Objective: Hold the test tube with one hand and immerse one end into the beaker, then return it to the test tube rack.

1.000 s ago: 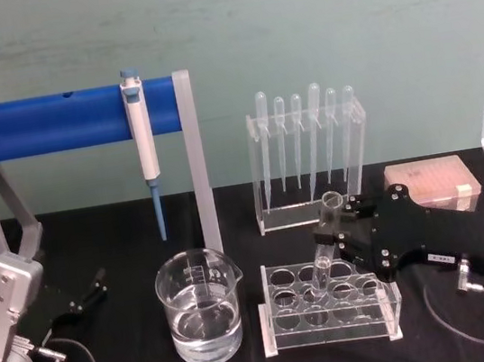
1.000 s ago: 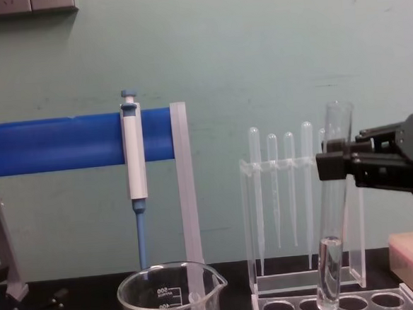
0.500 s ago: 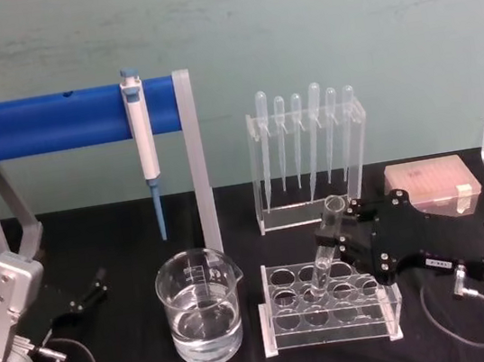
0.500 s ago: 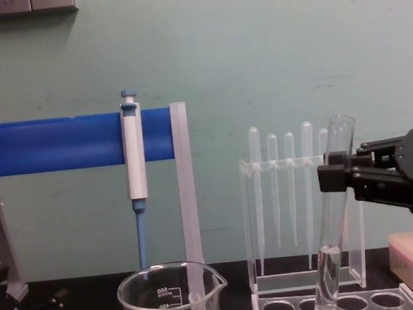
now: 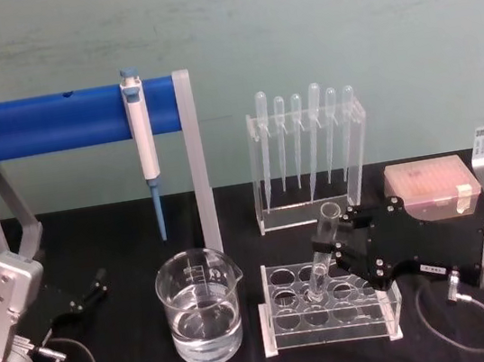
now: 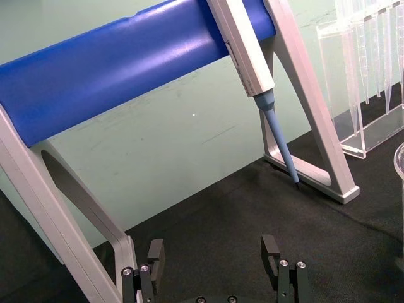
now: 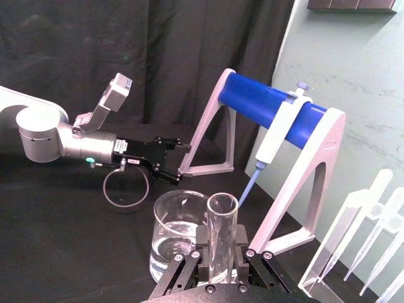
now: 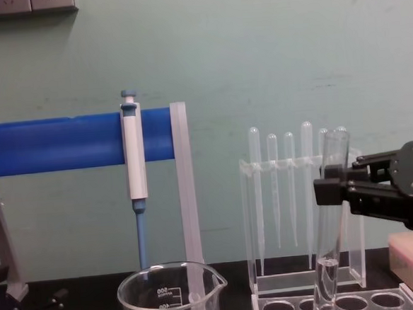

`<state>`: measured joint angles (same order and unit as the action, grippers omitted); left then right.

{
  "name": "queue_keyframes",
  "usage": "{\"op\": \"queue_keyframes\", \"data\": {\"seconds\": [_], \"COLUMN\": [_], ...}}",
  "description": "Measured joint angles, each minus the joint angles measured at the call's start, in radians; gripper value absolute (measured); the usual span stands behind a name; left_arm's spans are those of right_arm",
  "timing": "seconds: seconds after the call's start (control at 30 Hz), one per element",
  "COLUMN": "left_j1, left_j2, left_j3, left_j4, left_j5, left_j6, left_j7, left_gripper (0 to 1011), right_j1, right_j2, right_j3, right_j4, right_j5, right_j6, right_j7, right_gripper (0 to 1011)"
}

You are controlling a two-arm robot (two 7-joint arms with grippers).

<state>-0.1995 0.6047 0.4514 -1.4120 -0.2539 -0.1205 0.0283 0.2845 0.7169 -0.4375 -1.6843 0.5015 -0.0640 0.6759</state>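
Lower than before, the test tube (image 5: pixel 317 277) has its round end inside a hole of the test tube rack (image 5: pixel 334 338). The right gripper (image 5: pixel 326 243) squeezes it high up, a bit tilted, to guide it in. The beaker (image 5: pixel 202 319) stands beside the rack. The left gripper (image 6: pixel 213 252) rests far left, fingers apart.

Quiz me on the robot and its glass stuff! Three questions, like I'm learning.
1. True or false: the black right tool grips the long clear glass test tube.
2. Which has water in it? A the wide clear glass beaker; B the pink box; C the thin pipettes.
3. Fill in: the tool resting open near the grey-legged blue stand is the ____ one.
Key: 1 true; 2 A; 3 left, the left tool.
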Motion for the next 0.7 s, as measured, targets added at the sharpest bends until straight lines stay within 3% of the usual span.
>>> {"op": "queue_keyframes", "data": {"seconds": [0.7], "left_j1": [0.0], "left_j2": [0.0], "left_j3": [0.0], "left_j4": [0.0], "left_j5": [0.0], "left_j6": [0.0], "left_j7": [0.0], "left_gripper": [1000], "right_j1": [-0.009], "right_j2": [-0.027], "right_j3": [0.001], "right_j4": [0.051], "right_j5": [-0.007], "right_j6": [-0.022], "right_j7": [0.015], "right_gripper": [224]}}
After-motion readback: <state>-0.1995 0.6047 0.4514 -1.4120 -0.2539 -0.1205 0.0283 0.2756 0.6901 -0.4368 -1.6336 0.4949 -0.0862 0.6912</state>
